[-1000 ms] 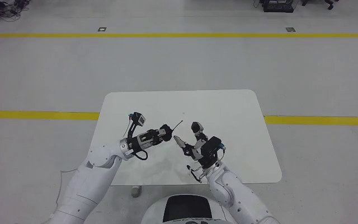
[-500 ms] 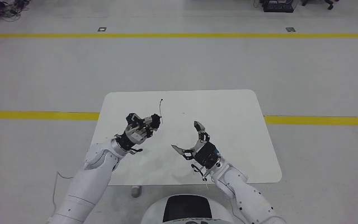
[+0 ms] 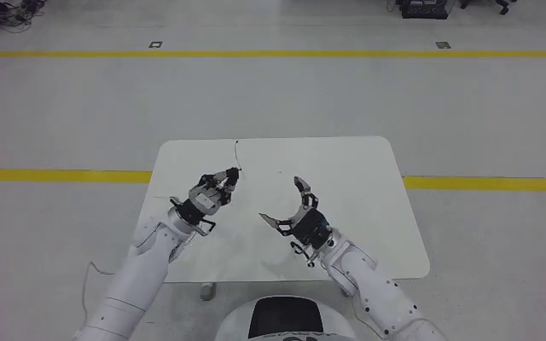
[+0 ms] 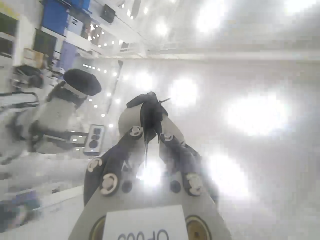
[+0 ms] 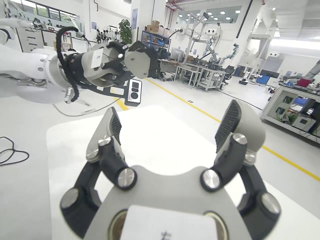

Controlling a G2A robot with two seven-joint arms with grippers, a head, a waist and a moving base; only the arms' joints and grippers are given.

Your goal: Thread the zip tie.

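Note:
The zip tie [image 3: 236, 155] is a thin black strap. It sticks out from my left gripper [image 3: 226, 180] toward the table's far edge, and that gripper is shut on it above the left half of the white table [image 3: 358, 170]. In the left wrist view the black strap [image 4: 150, 118] is pinched between the closed fingertips. My right gripper [image 3: 282, 201] hangs open and empty over the table's middle, a short way to the right of the left one. In the right wrist view the right gripper [image 5: 173, 116] has its ribbed pads wide apart, and the left gripper [image 5: 142, 63] shows beyond them.
The tabletop [image 5: 155, 131] under both grippers is bare. A black cable [image 5: 12, 154] lies on the floor beside the table. Yellow floor lines [image 3: 77, 176] run past the table on both sides.
The left gripper has carried the zip tie left and away from the right gripper, and the strap has swung to point toward the far edge. The right gripper has stayed nearly in place, turning a little and opening wider.

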